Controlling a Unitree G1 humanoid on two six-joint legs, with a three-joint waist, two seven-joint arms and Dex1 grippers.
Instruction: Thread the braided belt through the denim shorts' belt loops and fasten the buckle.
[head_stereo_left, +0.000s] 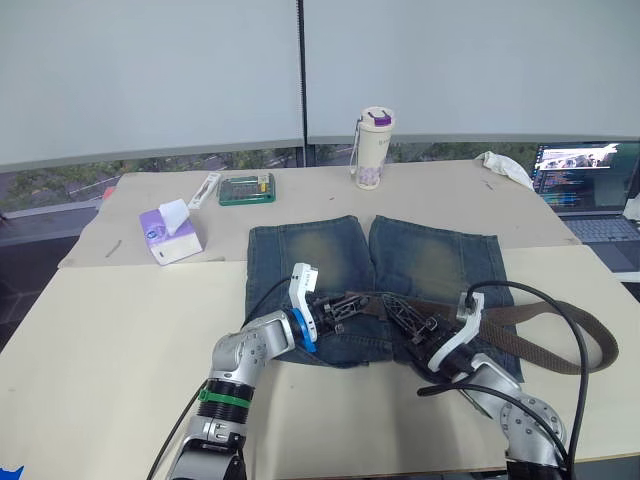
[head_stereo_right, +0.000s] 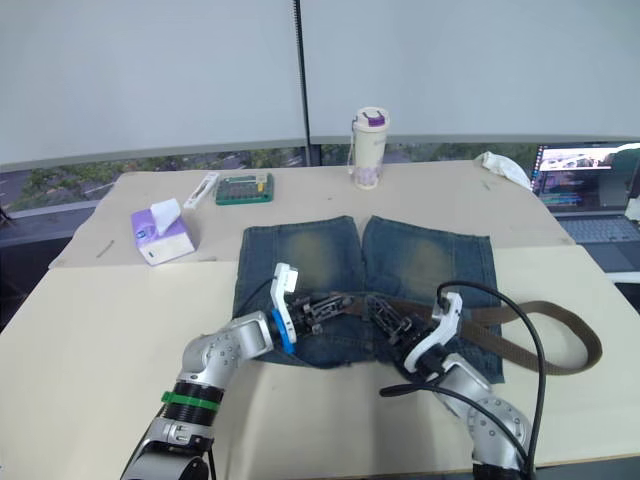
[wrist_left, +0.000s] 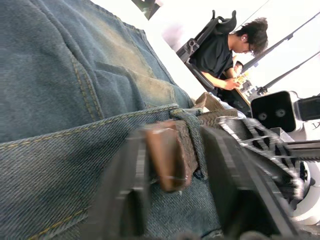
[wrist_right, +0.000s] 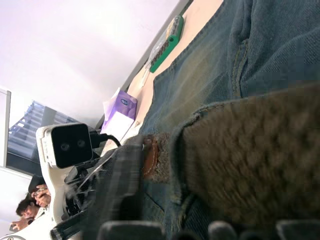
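Note:
The denim shorts (head_stereo_left: 330, 250) lie flat mid-table, waistband toward me. The braided belt (head_stereo_left: 560, 318) runs along the waistband and curls off to the right in a big loop. In the left wrist view its brown leather tip (wrist_left: 167, 160) pokes out of a belt loop (wrist_left: 194, 131). My left gripper (head_stereo_left: 345, 303) is open at the waistband's middle, one finger on each side of that tip. Just to its right, my right gripper (head_stereo_left: 405, 318) is partly open at the belt on the other side of that loop. I cannot make out the buckle.
Behind the shorts stand a purple tissue pack (head_stereo_left: 168, 233), a green box (head_stereo_left: 247, 189), a white tumbler (head_stereo_left: 373, 148) and a white cloth (head_stereo_left: 505, 166). A laptop (head_stereo_left: 590, 185) sits far right. My right arm's black cable (head_stereo_left: 583, 350) arcs over the belt. A seated person (wrist_left: 225, 55) shows in the wrist views.

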